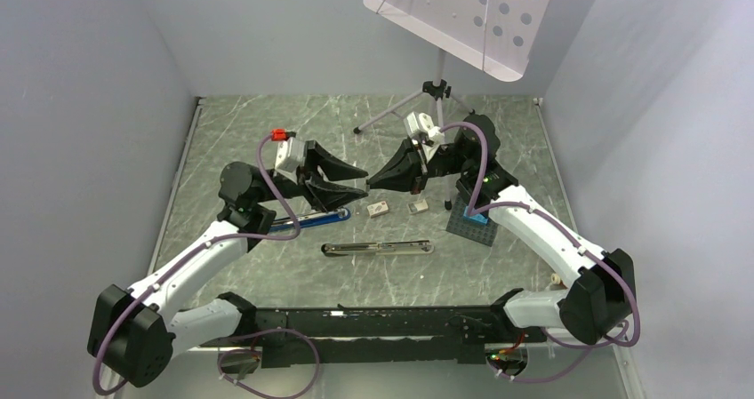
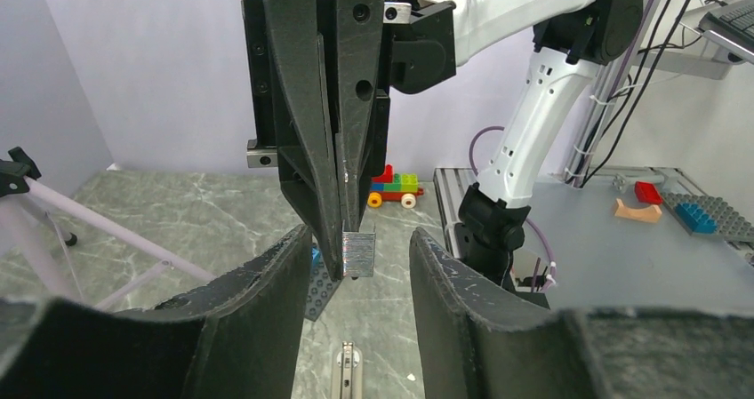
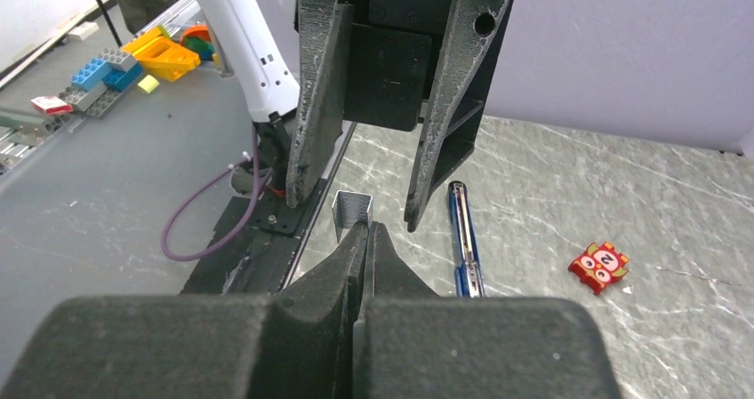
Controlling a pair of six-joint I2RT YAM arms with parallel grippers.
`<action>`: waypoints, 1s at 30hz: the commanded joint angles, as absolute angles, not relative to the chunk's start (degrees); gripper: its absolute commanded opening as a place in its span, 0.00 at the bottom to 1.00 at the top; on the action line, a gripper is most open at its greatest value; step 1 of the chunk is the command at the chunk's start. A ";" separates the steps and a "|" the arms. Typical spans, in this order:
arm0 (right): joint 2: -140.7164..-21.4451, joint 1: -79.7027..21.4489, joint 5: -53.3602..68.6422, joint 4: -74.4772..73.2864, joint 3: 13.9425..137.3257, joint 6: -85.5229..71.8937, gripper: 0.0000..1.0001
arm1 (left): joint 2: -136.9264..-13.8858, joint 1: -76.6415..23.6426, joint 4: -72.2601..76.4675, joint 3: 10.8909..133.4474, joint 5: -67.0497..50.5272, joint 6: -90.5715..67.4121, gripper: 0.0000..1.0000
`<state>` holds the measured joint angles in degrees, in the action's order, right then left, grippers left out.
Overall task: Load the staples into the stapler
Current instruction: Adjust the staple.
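My right claw [image 3: 363, 228] is pressed together on the staples [image 2: 357, 255], holding them in the air over mid-tabletop [image 1: 267, 132]; my left claw [image 2: 358, 239] is spread either side, not touching; the silver stapler [image 1: 378, 248] lies nearer; loading, I judge, is not yet begun.

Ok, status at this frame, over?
Right gripper shut on the staples, clear of the table. Left gripper open, fingers flanking the staples, not touching. Silver stapler on table, unobstructed.
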<state>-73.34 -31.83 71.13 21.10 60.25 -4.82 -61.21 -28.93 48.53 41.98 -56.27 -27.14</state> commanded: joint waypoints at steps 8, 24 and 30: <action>-72.61 -32.31 72.10 23.54 60.31 -5.95 0.00 | -62.18 -30.36 50.02 44.45 -55.48 -26.55 0.40; -72.44 -32.41 70.80 23.02 60.13 -6.55 0.01 | -61.61 -30.49 49.42 44.56 -54.83 -26.05 0.01; -71.73 -32.27 69.33 22.37 59.28 -6.53 0.24 | -61.17 -30.33 51.83 43.85 -53.79 -27.78 0.00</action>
<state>-73.32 -31.92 70.32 21.02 59.92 -6.85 -62.08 -30.13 48.84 42.26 -54.17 -26.81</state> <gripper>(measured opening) 0.191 0.221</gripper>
